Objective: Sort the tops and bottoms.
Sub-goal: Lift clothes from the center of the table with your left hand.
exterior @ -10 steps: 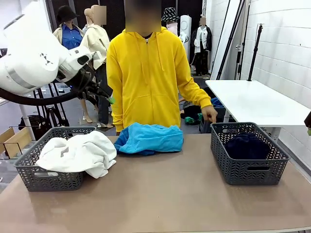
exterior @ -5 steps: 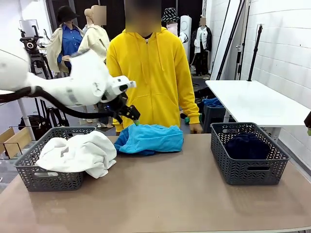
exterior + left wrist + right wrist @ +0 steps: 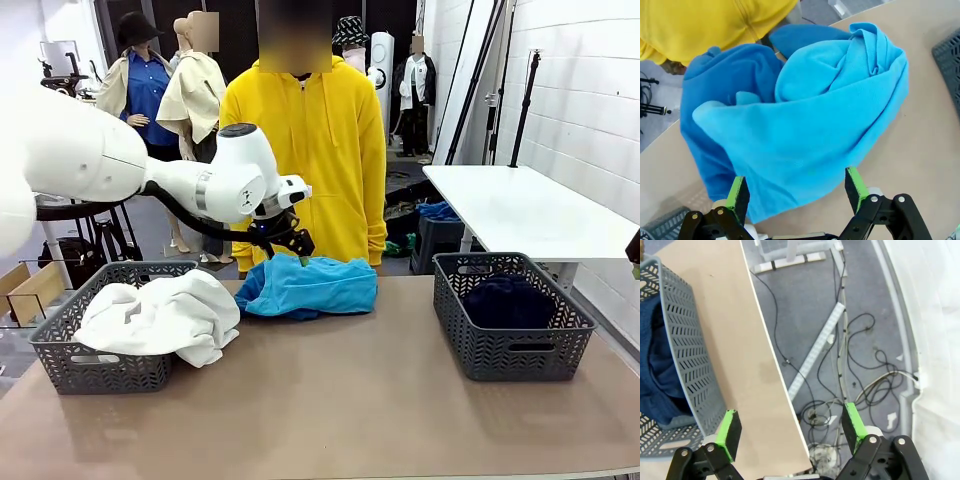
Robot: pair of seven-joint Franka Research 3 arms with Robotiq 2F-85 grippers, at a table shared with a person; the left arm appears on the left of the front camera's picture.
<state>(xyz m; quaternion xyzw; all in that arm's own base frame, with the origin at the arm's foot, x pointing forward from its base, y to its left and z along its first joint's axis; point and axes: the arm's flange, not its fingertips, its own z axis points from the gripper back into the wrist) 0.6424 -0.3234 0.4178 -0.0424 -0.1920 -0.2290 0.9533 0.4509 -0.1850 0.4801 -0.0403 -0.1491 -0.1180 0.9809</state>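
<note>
At the far edge of the desk (image 3: 330, 400), mid-span: left claw (image 3: 797, 186) spread wide, empty, just above the heaped blue tops (image 3: 805, 120). Risk: two garments seem to overlap, so one pinch may lift both. Right claw (image 3: 790, 432) wide, empty, past the desk's right edge.

1. My left gripper (image 3: 794, 176) is black with bright green pads (image 3: 738, 194); my left arm (image 3: 90, 160) is white.
2. The sky-blue top (image 3: 810, 135) is plain, and the deeper blue top (image 3: 705, 105) is darker.
3. The shirt (image 3: 160, 315) is white, the bottoms (image 3: 505, 298) near-black navy.
4. The left basket (image 3: 70, 372) and right basket (image 3: 512, 352) are grey, with herringbone slots.
5. The table (image 3: 330, 400) is tan, the hoodie (image 3: 300, 150) yellow.
</note>
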